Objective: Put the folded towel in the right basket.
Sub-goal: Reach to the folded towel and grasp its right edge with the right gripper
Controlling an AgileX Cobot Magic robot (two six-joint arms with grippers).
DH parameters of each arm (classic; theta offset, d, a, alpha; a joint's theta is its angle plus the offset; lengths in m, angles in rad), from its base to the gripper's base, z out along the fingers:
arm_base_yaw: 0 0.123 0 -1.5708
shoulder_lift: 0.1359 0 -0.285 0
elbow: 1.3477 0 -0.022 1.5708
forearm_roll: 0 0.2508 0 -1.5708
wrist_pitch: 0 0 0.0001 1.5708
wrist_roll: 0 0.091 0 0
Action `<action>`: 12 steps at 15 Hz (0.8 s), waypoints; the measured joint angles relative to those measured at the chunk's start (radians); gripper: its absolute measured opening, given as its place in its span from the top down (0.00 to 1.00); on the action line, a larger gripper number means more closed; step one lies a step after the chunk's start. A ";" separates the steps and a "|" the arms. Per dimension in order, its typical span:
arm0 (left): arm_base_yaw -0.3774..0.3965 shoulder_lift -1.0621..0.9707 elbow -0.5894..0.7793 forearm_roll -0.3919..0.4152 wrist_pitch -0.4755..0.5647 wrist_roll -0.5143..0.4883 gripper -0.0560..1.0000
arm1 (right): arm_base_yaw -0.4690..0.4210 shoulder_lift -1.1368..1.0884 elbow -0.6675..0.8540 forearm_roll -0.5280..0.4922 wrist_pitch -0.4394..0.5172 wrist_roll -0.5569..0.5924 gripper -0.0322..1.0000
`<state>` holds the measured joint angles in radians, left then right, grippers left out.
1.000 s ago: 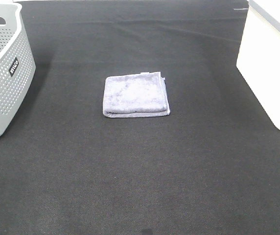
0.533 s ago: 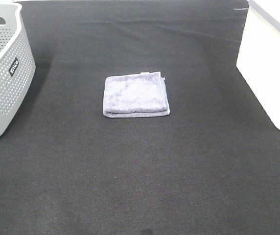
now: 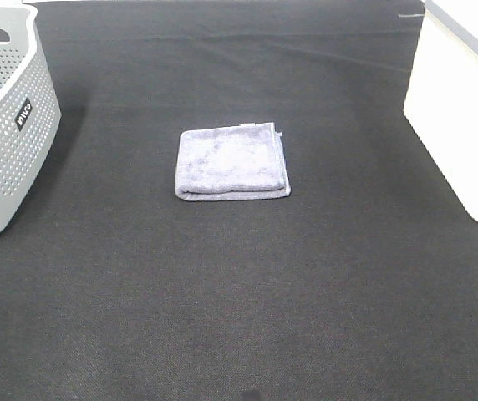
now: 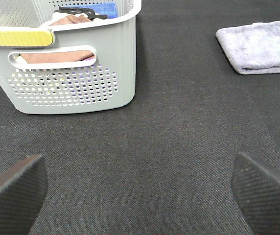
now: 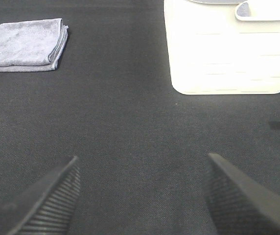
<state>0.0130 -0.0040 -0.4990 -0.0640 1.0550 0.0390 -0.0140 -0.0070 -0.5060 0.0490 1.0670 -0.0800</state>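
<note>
The folded towel (image 3: 232, 162) lies flat near the middle of the black mat (image 3: 239, 317), with the white right basket (image 3: 460, 117) at about 2 o'clock from it and the grey left basket (image 3: 5, 142) at about 9 o'clock. It is well apart from the left gripper (image 4: 140, 188) and the right gripper (image 5: 142, 196), both spread wide over bare mat with nothing between their jaws. A small black tag (image 3: 23, 114) on the grey basket's wall carries white lettering too small to read.
</note>
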 joint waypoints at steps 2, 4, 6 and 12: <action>0.000 0.000 0.000 0.000 0.000 0.000 0.03 | 0.000 0.000 0.000 0.000 0.000 0.000 0.32; 0.000 0.000 0.000 0.000 0.000 0.000 0.03 | 0.000 0.000 0.000 0.000 0.000 0.000 0.32; 0.000 0.000 0.000 0.000 0.000 0.000 0.03 | 0.000 0.000 0.000 0.003 0.000 0.000 0.32; 0.000 0.000 0.000 0.000 0.000 0.000 0.03 | 0.000 0.284 -0.102 0.033 -0.230 0.000 0.32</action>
<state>0.0130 -0.0040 -0.4990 -0.0640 1.0550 0.0390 -0.0140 0.2770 -0.6080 0.0820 0.8370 -0.0800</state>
